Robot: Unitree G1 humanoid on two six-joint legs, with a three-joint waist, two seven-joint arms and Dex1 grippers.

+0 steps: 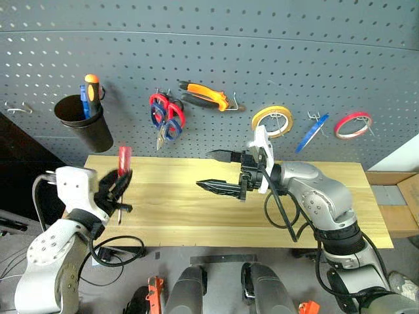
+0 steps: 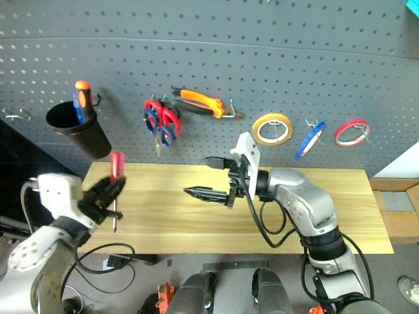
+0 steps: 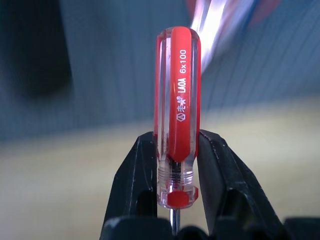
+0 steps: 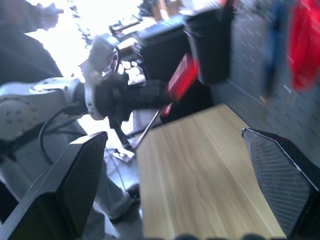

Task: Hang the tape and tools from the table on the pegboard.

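My left gripper (image 1: 120,182) is shut on the slim screwdriver (image 1: 124,159), its clear red handle (image 3: 177,115) up and its thin shaft hanging down, above the left end of the wooden table (image 1: 196,212). My right gripper (image 1: 205,170) is open over the table's middle, pointing left, with nothing between its fingers. On the dark grey pegboard (image 1: 262,59) hang the orange-and-black pliers (image 1: 206,96), the dark blue-handled scissors (image 1: 171,129) and the thin blue tape (image 1: 311,133).
A black cup (image 1: 84,123) holding an orange-handled screwdriver (image 1: 92,86) hangs on the pegboard's left. Red-handled scissors (image 1: 159,102) overlap the blue ones. A yellow roll (image 1: 272,121) and a red roll (image 1: 353,125) flank the blue tape. A bare hook (image 1: 18,108) sits far left.
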